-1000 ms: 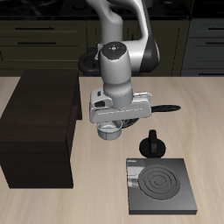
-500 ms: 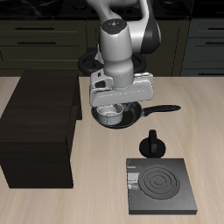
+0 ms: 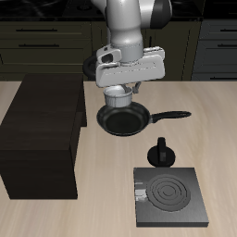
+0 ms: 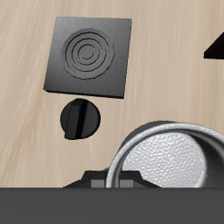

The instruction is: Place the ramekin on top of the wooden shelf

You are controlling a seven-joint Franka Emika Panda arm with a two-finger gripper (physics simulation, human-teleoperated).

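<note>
Gripper (image 3: 119, 90) pinching the ramekin (image 3: 119, 98) by its rim, held in the air above the frying pan (image 3: 124, 119), wooden shelf (image 3: 42, 130) beside, stove plate (image 3: 170, 196) nearer the table's front edge.

Silvery ramekin (image 3: 118, 96), black frying pan (image 3: 125, 120), dark brown wooden shelf (image 3: 42, 130), spiral-patterned stove plate (image 3: 170, 195).
</note>
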